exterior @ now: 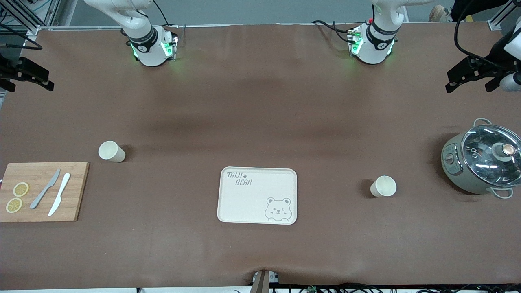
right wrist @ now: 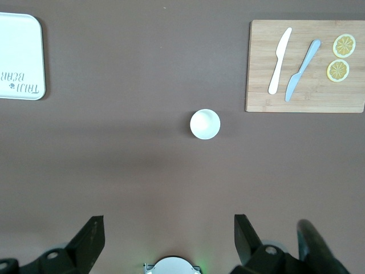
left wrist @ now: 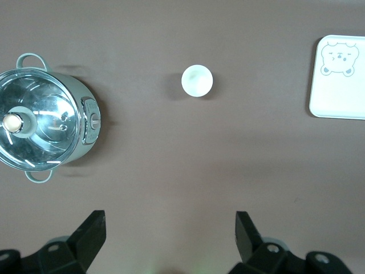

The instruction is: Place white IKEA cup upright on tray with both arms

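Observation:
Two white cups stand upright on the brown table. One cup (exterior: 111,151) stands toward the right arm's end and shows in the right wrist view (right wrist: 205,124). The other cup (exterior: 383,186) stands toward the left arm's end and shows in the left wrist view (left wrist: 197,80). The cream bear tray (exterior: 257,195) lies between them, bare; its edge shows in both wrist views (left wrist: 339,97) (right wrist: 20,57). My right gripper (exterior: 26,84) (right wrist: 169,231) and left gripper (exterior: 472,84) (left wrist: 170,228) hang high, open and empty, each well above its end of the table.
A wooden cutting board (exterior: 42,191) with two knives and two lemon slices lies at the right arm's end, nearer the front camera than that cup. A lidded green pot (exterior: 482,160) (left wrist: 45,117) stands at the left arm's end.

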`<act>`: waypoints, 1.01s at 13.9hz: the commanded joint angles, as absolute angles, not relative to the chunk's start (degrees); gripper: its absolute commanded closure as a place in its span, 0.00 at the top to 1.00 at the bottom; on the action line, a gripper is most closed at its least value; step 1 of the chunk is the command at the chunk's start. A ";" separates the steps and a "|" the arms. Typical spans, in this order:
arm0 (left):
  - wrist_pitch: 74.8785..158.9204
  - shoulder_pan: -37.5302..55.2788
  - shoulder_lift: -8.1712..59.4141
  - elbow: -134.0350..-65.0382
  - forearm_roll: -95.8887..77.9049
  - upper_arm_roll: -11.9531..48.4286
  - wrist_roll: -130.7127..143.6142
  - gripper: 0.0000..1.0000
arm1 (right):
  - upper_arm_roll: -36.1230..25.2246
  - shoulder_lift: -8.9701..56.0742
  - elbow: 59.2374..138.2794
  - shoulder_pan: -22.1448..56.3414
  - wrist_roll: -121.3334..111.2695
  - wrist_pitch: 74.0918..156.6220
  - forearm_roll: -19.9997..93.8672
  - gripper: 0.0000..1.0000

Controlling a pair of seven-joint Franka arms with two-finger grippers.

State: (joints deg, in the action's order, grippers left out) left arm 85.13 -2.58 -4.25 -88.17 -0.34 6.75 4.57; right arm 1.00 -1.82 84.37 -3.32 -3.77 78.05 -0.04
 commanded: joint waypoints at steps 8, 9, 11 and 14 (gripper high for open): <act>85.33 -2.90 4.99 -82.53 0.26 7.03 4.83 1.00 | 1.41 -3.60 85.96 -4.31 -3.43 78.40 1.14 1.00; 87.52 -2.81 6.31 -82.70 1.22 7.12 5.09 1.00 | 1.41 -3.60 85.96 -4.31 -3.43 78.40 1.14 1.00; 90.34 -2.55 9.12 -82.79 4.30 7.21 5.27 1.00 | 1.41 -3.60 85.96 -4.31 -3.51 78.40 1.14 1.00; 95.18 -3.34 14.22 -83.49 3.43 7.21 5.27 1.00 | 1.41 -3.43 85.87 -4.31 -3.43 78.40 1.14 1.00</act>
State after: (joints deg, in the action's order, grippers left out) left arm 93.88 -2.88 10.97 -85.01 2.50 6.75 4.57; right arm 1.00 -1.85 84.46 -3.36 -3.77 78.05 -0.04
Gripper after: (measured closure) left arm 0.000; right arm 0.000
